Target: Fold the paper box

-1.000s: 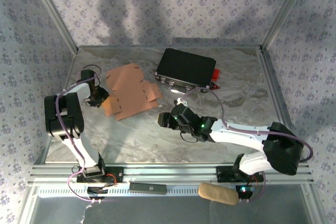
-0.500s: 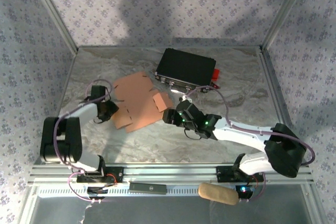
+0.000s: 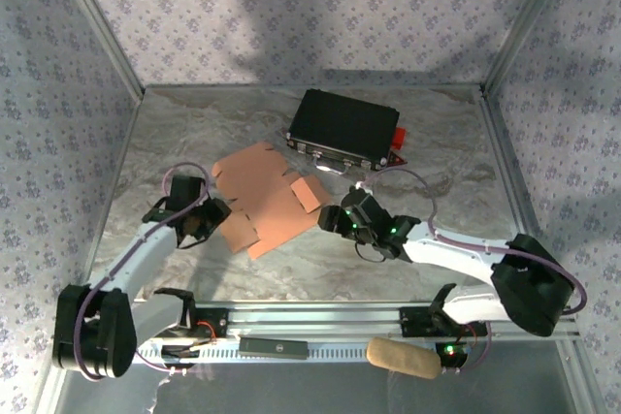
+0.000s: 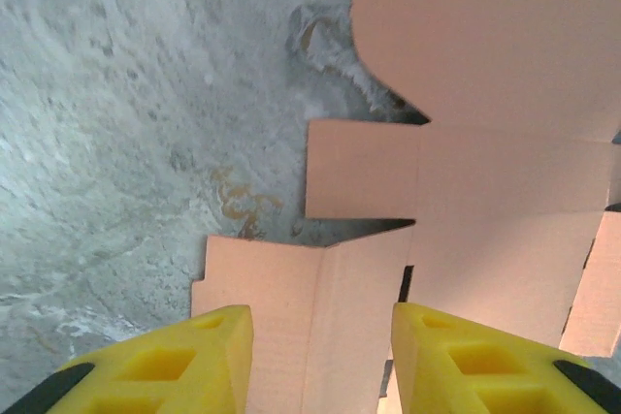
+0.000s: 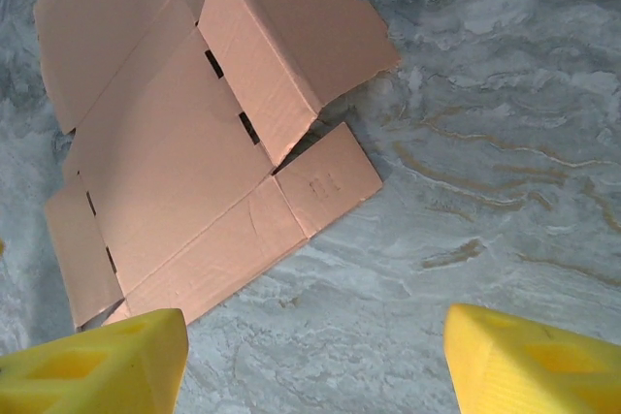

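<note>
Only small stamped mark (image 5: 320, 184) on paper box (image 5: 184, 152) end flap, too small to read. Paper box (image 3: 262, 196) lies unfolded on marble table (image 3: 437, 191), near black case (image 3: 344, 128), one panel tilted up. Left gripper (image 4: 320, 341) open, fingers either side of box flap. Right gripper (image 5: 315, 356) spread wide over bare table just beside box. Since half second ago: box slid slightly nearer, left arm stretched lower, right gripper (image 3: 335, 220) shifted rightward.
</note>
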Robot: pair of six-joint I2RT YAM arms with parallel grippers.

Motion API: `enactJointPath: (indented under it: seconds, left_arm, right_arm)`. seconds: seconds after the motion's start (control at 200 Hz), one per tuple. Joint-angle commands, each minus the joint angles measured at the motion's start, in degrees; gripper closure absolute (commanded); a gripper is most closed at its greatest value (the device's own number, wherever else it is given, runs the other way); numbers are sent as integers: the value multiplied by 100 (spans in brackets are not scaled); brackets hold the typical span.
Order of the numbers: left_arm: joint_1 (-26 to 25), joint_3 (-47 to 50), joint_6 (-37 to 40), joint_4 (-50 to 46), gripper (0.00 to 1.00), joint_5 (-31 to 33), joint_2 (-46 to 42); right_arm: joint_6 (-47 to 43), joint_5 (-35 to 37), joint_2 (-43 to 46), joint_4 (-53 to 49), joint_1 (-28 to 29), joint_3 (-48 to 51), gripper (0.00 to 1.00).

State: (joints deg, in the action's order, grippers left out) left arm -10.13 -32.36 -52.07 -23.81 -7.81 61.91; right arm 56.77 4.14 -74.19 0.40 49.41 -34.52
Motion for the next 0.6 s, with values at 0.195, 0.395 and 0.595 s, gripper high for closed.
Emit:
enactJointPath:
  seconds: [0.195, 0.395, 0.595]
  left_arm:
    - [140, -983, 1210, -273, 60, 68, 1096]
    - [155, -1055, 1726, -49, 61, 120, 1574]
    - [127, -832, 1785, 303, 61, -319, 1737]
  right_arm:
    - [587, -693, -1049, 1115, -439, -314, 29]
    - [991, -858, -1609, 1303, -183, -524, 29]
    - [1348, -807, -2102, 1568, 174, -564, 29]
